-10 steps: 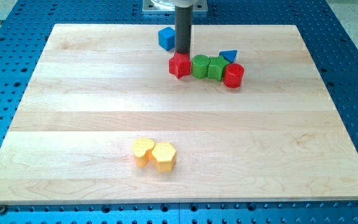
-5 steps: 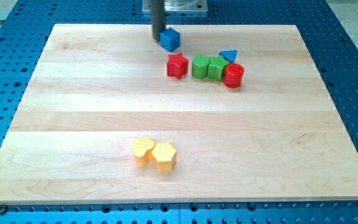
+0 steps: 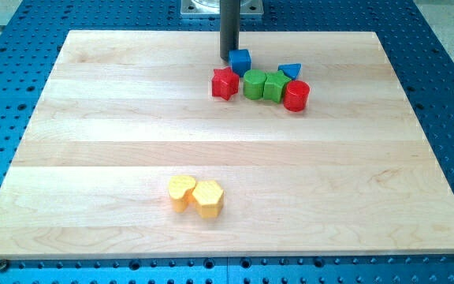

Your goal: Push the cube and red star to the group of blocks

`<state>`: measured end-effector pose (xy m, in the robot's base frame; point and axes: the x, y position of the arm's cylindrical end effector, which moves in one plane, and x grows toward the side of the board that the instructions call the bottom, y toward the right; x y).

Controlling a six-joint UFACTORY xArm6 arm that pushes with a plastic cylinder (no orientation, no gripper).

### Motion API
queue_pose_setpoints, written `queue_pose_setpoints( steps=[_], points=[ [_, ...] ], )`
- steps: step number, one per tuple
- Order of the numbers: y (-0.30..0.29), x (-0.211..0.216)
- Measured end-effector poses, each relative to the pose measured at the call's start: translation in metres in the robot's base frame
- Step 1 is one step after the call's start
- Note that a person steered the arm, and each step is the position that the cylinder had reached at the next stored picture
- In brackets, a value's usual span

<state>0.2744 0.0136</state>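
The blue cube [image 3: 240, 59] sits at the far middle of the bench [image 3: 93, 158], just beyond the red star [image 3: 225, 83] and green blocks [image 3: 263, 84]. My tip [image 3: 228, 57] (a bare rod, no hand) touches its left side, so the group lies right and nearer.

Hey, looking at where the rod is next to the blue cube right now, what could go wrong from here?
My tip sits at the blue cube's upper-left edge, so an off-centre push may spin it aside rather than toward the group. The red star lies just below the cube; pushing downward could knock it away from the green cylinder. A rightward push might shove the cube into the blue triangle.
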Motion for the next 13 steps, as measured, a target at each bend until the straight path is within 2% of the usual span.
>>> queue_pose_setpoints(
  steps=[2, 5, 6, 7, 9, 10, 11, 12, 13],
  points=[
    [-0.017, 0.011],
    [0.063, 0.019],
    [0.052, 0.008],
    [0.007, 0.005],
    [-0.069, 0.044],
    [-0.066, 0.055],
    [-0.027, 0.055],
    [-0.019, 0.055],
    [-0.054, 0.055]
  ],
)
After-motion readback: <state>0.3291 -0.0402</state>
